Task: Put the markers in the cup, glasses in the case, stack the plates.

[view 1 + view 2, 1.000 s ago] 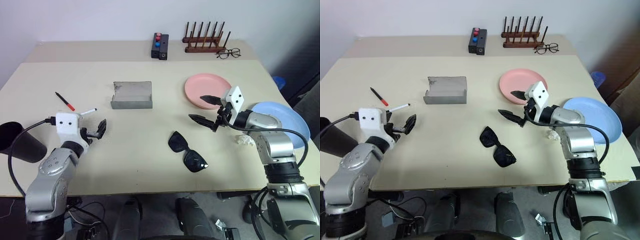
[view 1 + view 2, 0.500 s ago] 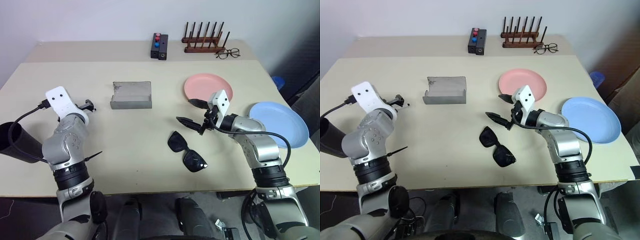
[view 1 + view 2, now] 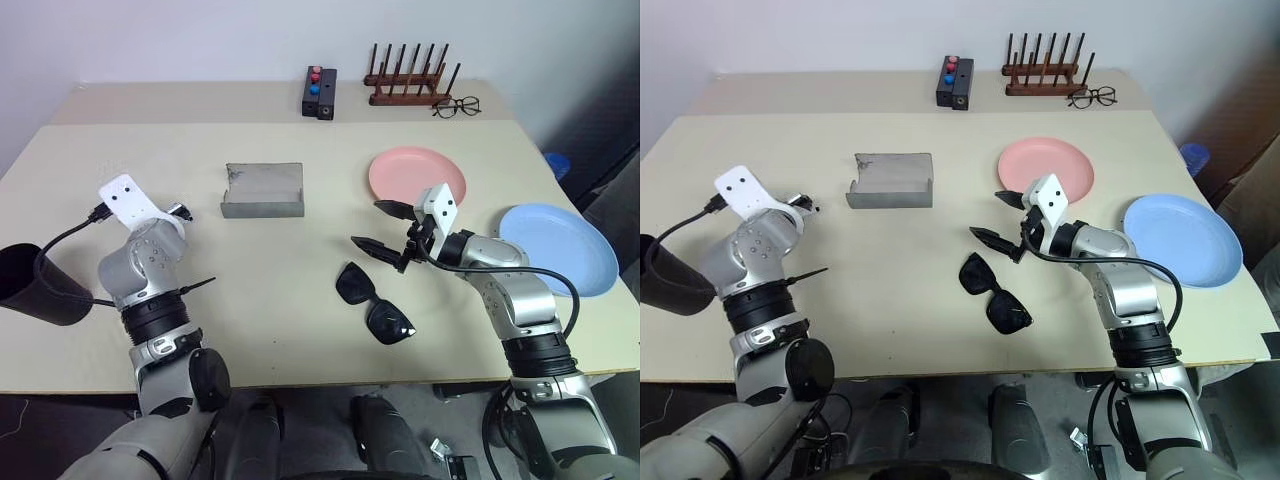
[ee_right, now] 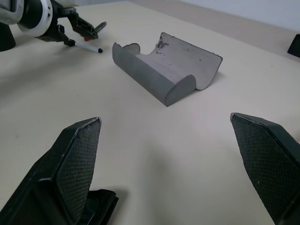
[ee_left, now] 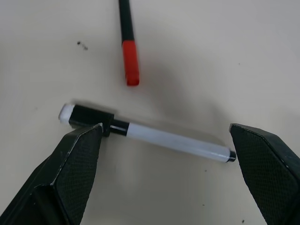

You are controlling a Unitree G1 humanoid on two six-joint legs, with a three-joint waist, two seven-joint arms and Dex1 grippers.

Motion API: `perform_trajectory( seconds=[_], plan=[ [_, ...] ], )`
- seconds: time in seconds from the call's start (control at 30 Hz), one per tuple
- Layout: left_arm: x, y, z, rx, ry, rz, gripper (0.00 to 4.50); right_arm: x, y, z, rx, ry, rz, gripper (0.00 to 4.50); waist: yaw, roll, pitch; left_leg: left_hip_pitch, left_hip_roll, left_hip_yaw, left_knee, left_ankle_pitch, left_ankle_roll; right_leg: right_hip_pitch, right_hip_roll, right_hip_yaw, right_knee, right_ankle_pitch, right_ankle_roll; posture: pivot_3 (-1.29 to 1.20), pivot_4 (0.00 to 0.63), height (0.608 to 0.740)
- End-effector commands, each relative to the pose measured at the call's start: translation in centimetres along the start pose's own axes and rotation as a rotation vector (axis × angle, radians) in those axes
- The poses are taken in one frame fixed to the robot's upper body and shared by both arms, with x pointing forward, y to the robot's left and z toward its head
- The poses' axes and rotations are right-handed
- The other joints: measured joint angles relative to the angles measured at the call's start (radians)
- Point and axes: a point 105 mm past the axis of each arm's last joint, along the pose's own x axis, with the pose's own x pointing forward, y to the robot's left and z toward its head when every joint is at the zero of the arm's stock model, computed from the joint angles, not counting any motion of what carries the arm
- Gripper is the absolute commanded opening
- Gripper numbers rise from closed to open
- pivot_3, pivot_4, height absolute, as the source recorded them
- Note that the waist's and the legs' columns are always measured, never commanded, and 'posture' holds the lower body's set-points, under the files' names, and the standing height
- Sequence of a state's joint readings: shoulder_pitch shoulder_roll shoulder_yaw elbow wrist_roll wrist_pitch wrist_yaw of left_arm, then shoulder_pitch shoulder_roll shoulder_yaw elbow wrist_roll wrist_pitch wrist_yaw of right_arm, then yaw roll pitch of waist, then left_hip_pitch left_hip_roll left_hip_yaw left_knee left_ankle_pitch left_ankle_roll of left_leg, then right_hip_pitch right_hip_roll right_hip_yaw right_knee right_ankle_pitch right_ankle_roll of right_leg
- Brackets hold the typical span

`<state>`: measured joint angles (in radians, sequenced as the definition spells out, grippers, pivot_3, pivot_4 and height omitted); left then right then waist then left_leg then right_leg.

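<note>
Head views: left gripper (image 3: 800,206) swung out over the markers beside the cup (image 3: 35,290); right gripper (image 3: 388,228) shifted above the glasses (image 3: 374,301) — both spread wide, empty.

Left wrist: white marker (image 5: 150,134) framed — pickup imminent, likely.

Right wrist: case (image 4: 166,66) open, waiting.

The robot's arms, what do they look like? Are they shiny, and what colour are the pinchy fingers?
Both arms are shiny silver-grey metal with rounded joints and black bands near the elbows. Each wrist carries a white boxy block with small dark dots, and a black cable loops along each arm. The left gripper and right gripper each have two black, pointed fingers with a fine dimpled texture.
</note>
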<state>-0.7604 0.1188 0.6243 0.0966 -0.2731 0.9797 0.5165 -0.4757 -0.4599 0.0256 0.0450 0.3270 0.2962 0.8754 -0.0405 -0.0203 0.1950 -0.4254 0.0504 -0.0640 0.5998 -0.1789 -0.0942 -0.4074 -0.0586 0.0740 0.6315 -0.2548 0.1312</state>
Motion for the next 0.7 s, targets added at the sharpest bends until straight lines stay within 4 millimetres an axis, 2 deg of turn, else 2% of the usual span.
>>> perform_trajectory(
  seconds=[0.03, 0.47, 0.57, 0.63, 0.7],
  plan=[
    [-0.2, 0.1, 1.0, -0.035, 0.001, 0.057, 4.45, -0.1, 0.0, 0.9, -0.028, -0.029, -0.005, 4.50, 0.000, 0.000, 0.000, 0.000, 0.000, 0.000, 0.000, 0.000, 0.000, 0.000, 0.000, 0.000, 0.000, 0.000, 0.000, 0.00, 0.150, 0.740],
    [0.1, 0.4, 0.0, -0.038, 0.146, 0.169, 4.45, -0.3, -0.2, 0.8, -0.025, -0.028, -0.011, 4.50, -0.001, 0.000, 0.000, 0.000, 0.000, 0.000, 0.000, 0.000, 0.000, 0.000, 0.000, 0.000, 0.000, 0.000, 0.001, 0.00, 0.150, 0.740],
    [0.2, 0.5, 0.0, -0.027, 0.143, 0.171, 3.60, -0.3, -0.2, 0.6, -0.023, -0.027, -0.012, 4.50, -0.001, 0.000, 0.000, 0.000, 0.000, 0.000, 0.000, 0.000, 0.000, 0.000, 0.000, 0.000, 0.000, 0.000, 0.001, 0.00, 0.150, 0.740],
    [0.2, 0.4, 0.2, -0.016, 0.132, 0.165, 2.66, -0.3, -0.2, 0.5, -0.023, -0.027, -0.012, 4.50, -0.002, 0.000, 0.000, 0.000, 0.000, 0.000, 0.000, 0.000, -0.001, 0.000, 0.000, 0.000, 0.000, 0.000, 0.001, 0.00, 0.150, 0.740],
    [0.2, 0.4, 0.3, -0.016, 0.122, 0.158, 2.66, -0.4, -0.2, 0.5, -0.023, -0.026, -0.012, 4.50, -0.003, 0.000, 0.000, 0.001, 0.000, 0.000, -0.001, 0.000, -0.001, 0.000, 0.000, 0.000, 0.000, 0.000, 0.001, 0.00, 0.150, 0.740]
  ],
)
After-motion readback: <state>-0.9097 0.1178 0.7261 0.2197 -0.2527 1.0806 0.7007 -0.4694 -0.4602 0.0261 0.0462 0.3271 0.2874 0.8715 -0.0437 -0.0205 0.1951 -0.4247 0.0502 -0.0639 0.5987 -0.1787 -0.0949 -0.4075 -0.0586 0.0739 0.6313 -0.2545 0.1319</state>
